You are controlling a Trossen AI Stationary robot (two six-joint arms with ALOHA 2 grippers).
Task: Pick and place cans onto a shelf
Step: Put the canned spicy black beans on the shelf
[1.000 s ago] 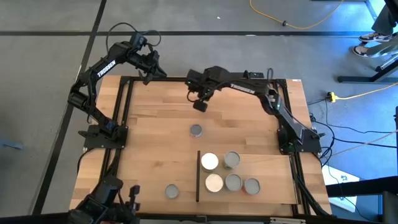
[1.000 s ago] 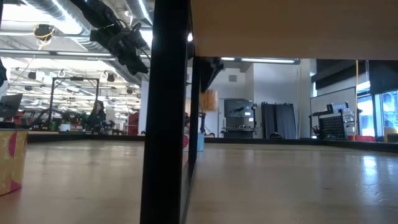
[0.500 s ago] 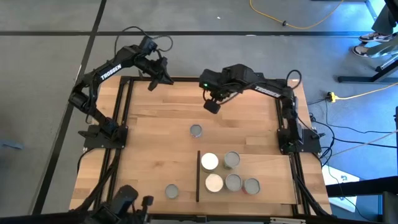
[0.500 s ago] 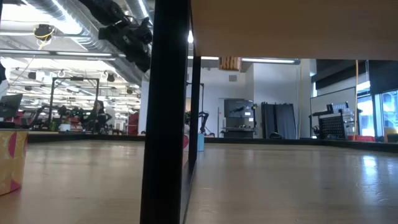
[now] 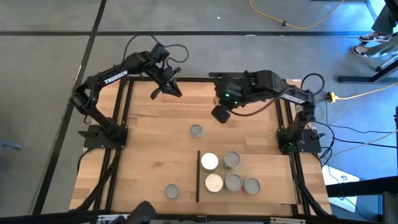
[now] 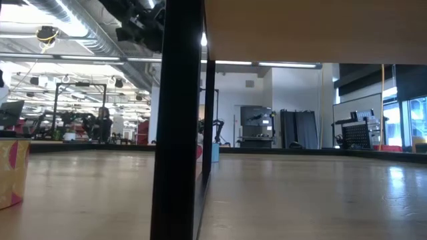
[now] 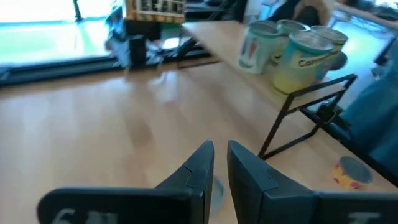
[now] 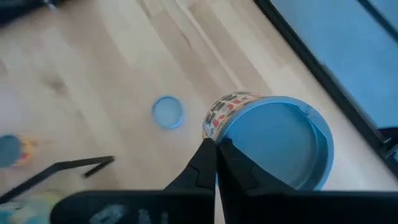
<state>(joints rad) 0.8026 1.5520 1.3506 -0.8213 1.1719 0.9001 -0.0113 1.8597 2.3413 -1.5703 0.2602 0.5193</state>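
High view: light-wood rectangular shelf board (image 5: 273, 174) with a thin dark strip on its short edge sits at the near right of the black-framed wooden tabletop (image 5: 149, 143).
Cans on shelf: five short metal cans, two of them white-topped, bunched close to the dark strip (probably the quickest drop zone).
Cans off shelf: silver-topped loose can (image 5: 196, 130) mid-table, well clear of the strip; second grey-topped can (image 5: 171, 191) at the near edge, just outside the strip.
Right gripper (image 5: 221, 114): up off the table near the mid-table can, fingers pressed together, holding a can by its rim.
Right wrist view: a round-topped can with a patterned label (image 8: 273, 146) sits just past the closed tips, held by its rim. It is not the mid-table can.
Left gripper (image 5: 166, 89): over the far left part of the table, slim gap between the fingers, nothing in it (still moving, out of the right arm's way).
Step, judged: right arm is carrying its can toward the shelf; its jaws must spread to release it.
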